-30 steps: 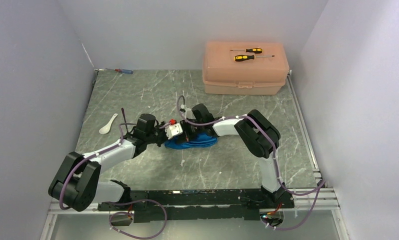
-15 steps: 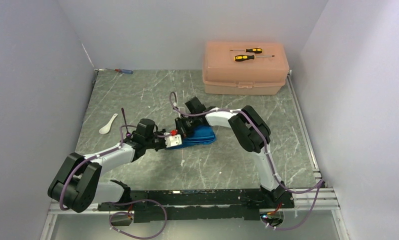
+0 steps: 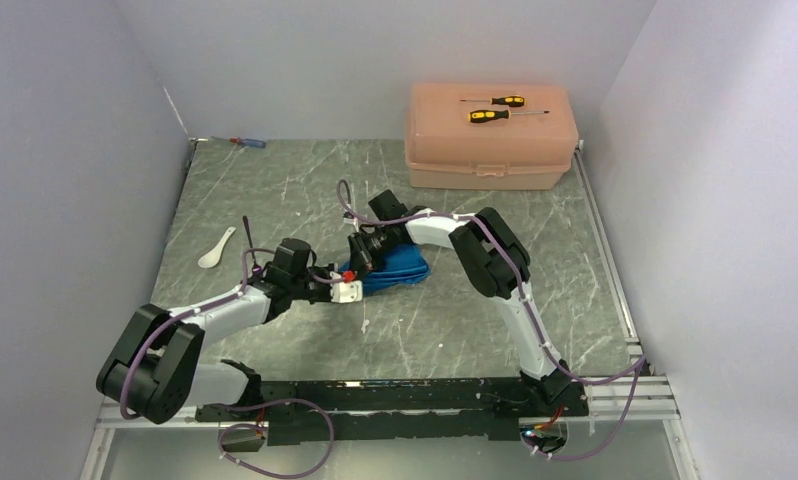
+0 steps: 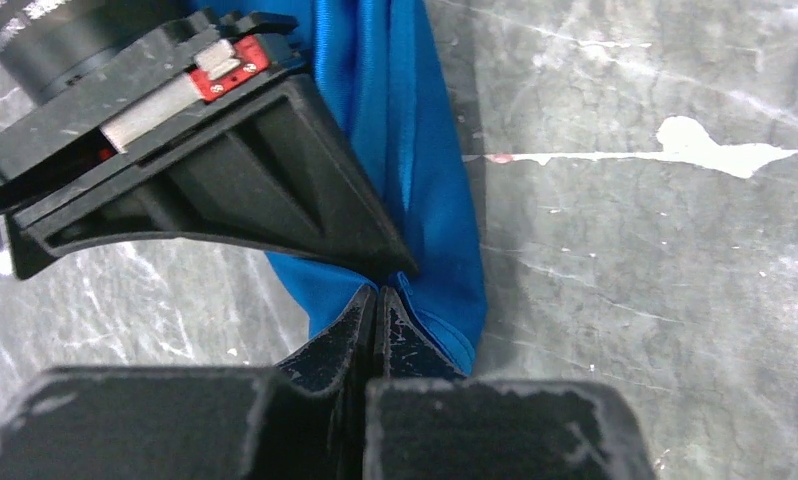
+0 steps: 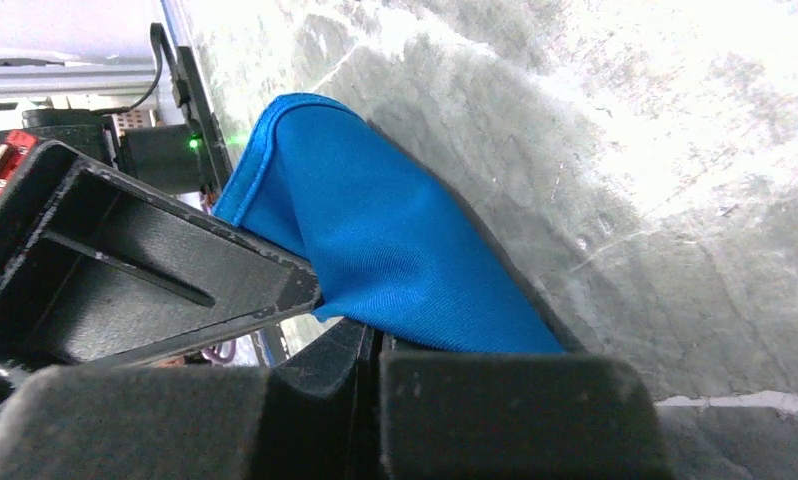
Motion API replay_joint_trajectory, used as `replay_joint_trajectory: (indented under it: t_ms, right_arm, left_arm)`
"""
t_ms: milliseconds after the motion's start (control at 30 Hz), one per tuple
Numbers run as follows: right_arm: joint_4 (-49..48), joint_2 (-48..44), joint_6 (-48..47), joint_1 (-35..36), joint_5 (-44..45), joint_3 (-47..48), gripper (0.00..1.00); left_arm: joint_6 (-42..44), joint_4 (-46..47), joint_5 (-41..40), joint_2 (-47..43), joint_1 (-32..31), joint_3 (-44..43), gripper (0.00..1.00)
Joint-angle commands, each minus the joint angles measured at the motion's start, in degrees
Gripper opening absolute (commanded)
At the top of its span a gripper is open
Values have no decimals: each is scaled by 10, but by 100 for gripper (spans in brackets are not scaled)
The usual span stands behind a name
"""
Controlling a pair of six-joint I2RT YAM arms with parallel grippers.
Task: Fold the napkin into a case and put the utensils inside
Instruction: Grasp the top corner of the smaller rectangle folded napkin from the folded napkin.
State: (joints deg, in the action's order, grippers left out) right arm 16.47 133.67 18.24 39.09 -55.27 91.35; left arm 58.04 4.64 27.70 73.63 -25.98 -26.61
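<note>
The bright blue napkin (image 3: 403,268) lies bunched and folded over at mid table; it also shows in the left wrist view (image 4: 415,150) and the right wrist view (image 5: 395,240). My left gripper (image 3: 353,291) (image 4: 375,295) is shut, its tips pinching the napkin's near edge. My right gripper (image 3: 361,260) (image 5: 375,335) is shut on the cloth beside it, the two grippers nearly touching. The white spoon (image 3: 215,248) lies on the table to the left. A thin dark shape that looks like the purple fork (image 3: 247,234) lies just right of the spoon.
The peach plastic box (image 3: 490,150) stands at the back right with two yellow-and-black screwdrivers (image 3: 497,108) on its lid. A small blue-and-red screwdriver (image 3: 247,143) lies at the back left corner. Grey walls close in both sides.
The right gripper has moved left and a little back with the cloth. The left gripper has moved toward the near side. The napkin is now a narrower bundle.
</note>
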Motion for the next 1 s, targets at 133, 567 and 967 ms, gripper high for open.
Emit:
replay_joint_trajectory:
  t_ms: [133,567,967]
  right_arm:
    - [-59,-11,15,-3,-27,2,0]
    - [-201,-83,31,-19,-39,-97,63]
    - [-95,-306,-203,-65,276,-215,60]
  left_arm:
    - [177,-111,51,36,-7,7,3]
    - [287,-172,21,60,-3,19,3]
    - [334,-201,34,59,-3,15,3]
